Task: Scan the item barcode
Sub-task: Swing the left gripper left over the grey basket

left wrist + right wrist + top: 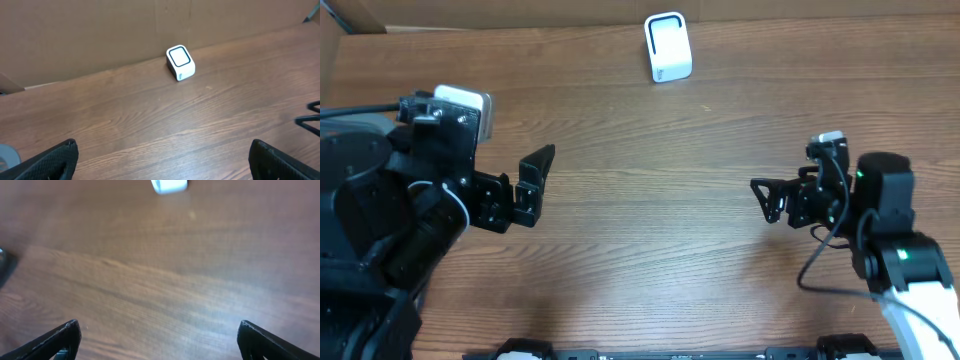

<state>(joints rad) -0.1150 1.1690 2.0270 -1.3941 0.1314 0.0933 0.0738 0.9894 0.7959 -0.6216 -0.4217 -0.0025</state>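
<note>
- At the left hand (pixel 542 185): released, spread wide, grasping nothing; hovers over bare worktop (pixel 650 260) on the left side, pointing toward the middle.
- At the right hand (pixel 761 201): likewise released and empty, spread wide, over the wood on the right, facing the left hand across a broad bare stretch.
- Between the two hands: only wood grain, no package, no label, no barcode to be made out in any view.
- At the lower left corner of the left wrist view: a grey rounded edge (pixel 5 156), too cropped to name.
- Farther back, near the far edge and roughly midway between the arms: a small white box (pixel 668 47) with a dark rounded outline on its upturned face, standing alone, well apart from both hands; reads as the task's thing, though cannot tell whether scanner or item.
- Behind it: a brown cardboard wall (pixel 100 35), near the box; cannot tell whether touching.
- Judging progress: seems right at the start. Nothing picked up, nothing presented to a reader, no sign of a scan.
- Left to do, by this reckoning: reach to the far box, grasp or aim it, bring barcode and reader face to face, and hold steady for the read.
</note>
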